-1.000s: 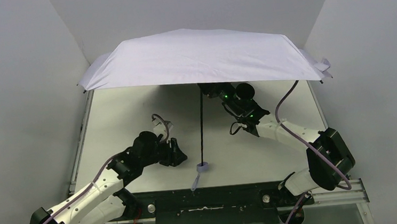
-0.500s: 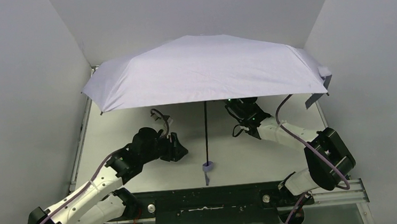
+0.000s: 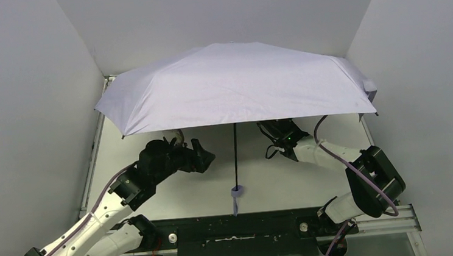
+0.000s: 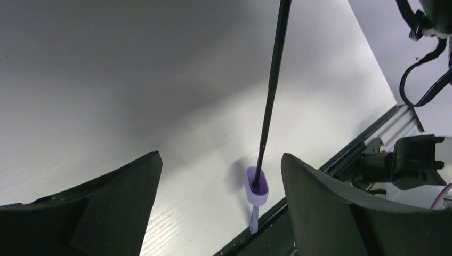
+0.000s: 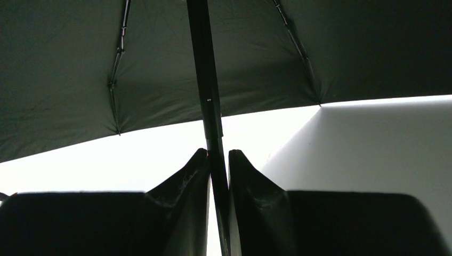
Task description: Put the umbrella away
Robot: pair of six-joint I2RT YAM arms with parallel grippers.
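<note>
1. Top view: an open umbrella (image 3: 233, 84) is held up over the white surface (image 3: 289, 178), approx. centred btw. the two arms. Much of the far surface is hidden by its pale lavender canopy (image 3: 294, 89).
2. A black shaft (image 3: 235, 155) is seen running down from under the canopy to a lavender handle (image 3: 236, 191) near the front edge, w/ a strap below. Whether the handle touches the surface cannot be told.
3. Right tool (image 5: 218, 154) is pinched narrow on the shaft, high up near the ribs (image 5: 120, 53). This is judged the steadying grip by which the umbrella is kept upright.
4. Left tool (image 4: 221, 156) is spread wide, w/ nothing held. The shaft's lower end and handle are framed btw. its fingers (image 4: 341, 213) but well apart from them.
5. Judged: canopy is not yet collapsed; left tool is prob. lined up so the shaft or handle can be taken for folding.
</note>
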